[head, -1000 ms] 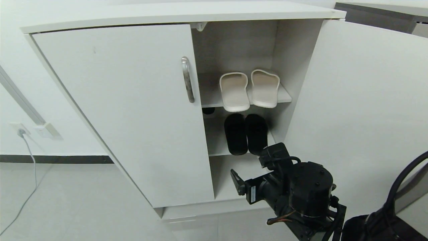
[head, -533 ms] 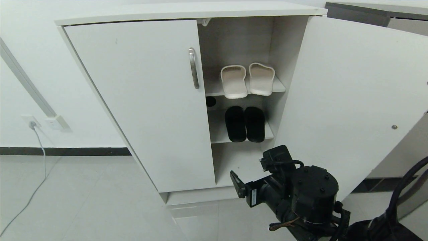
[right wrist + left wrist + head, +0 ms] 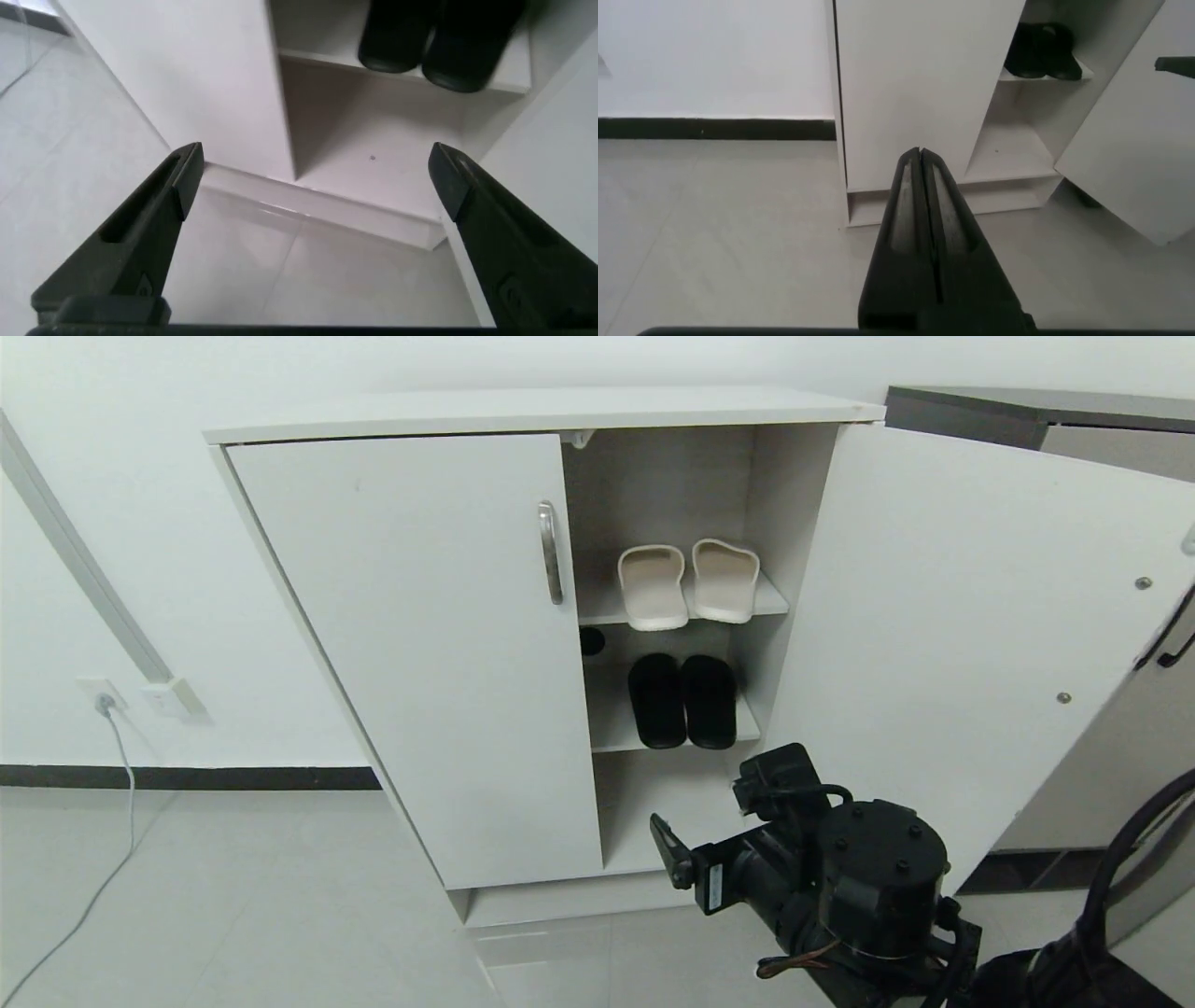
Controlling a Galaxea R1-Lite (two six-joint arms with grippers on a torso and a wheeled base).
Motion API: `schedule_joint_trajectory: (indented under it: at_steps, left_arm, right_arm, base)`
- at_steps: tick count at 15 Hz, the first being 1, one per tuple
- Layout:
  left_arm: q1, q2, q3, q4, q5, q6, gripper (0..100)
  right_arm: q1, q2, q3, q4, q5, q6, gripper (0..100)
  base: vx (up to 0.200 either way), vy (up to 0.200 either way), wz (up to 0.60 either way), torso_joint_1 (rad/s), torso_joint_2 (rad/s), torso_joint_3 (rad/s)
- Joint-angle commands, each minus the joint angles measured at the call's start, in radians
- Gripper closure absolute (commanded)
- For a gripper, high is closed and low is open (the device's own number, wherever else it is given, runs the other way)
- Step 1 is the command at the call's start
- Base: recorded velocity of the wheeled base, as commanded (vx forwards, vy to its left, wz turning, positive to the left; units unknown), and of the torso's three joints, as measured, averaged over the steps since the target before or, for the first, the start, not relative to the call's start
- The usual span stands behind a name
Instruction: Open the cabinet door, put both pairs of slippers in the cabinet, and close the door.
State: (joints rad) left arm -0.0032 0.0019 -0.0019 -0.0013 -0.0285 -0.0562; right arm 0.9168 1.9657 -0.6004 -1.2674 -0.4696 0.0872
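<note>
white slippers [image 3: 686, 583] above black slippers [image 3: 681, 700] inside cabinet [image 3: 541, 407], right door [image 3: 934, 616] open

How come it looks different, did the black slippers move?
No. The black slippers lie side by side at the same spot on the middle shelf, below the white slippers; only the camera shifted.

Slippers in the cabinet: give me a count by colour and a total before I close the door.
White slippers: 2
Black slippers: 2
Total: 4
</note>
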Motion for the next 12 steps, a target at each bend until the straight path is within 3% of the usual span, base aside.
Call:
schedule_joint_trajectory:
  at_steps: [1, 4, 9, 12]
  left_arm:
    - [0.000, 0.000, 0.000, 0.000, 0.001, -0.001, 100]
    - [0.000, 0.000, 0.000, 0.000, 0.001, -0.002, 100]
    - [0.000, 0.000, 0.000, 0.000, 0.001, -0.002, 100]
    - [0.000, 0.000, 0.000, 0.000, 0.001, -0.001, 100]
  right_arm:
    - [-0.001, 0.015, 0.004, -0.001, -0.001, -0.001, 0]
    - [-0.024, 0.041, 0.007, -0.013, -0.001, -0.030, 0]
    - [-0.055, 0.120, 0.062, -0.222, 0.005, -0.127, 0]
    - [-0.062, 0.136, 0.082, -0.254, 0.011, -0.139, 0]
  base:
    - [0.000, 0.000, 0.00, 0.007, 0.00, 0.198]
    - [0.000, 0.000, 0.00, 0.001, 0.00, 0.188]
    - [0.000, 0.000, 0.00, 0.000, 0.00, 0.000]
    - [0.000, 0.200, 0.00, 0.002, 0.00, 0.010]
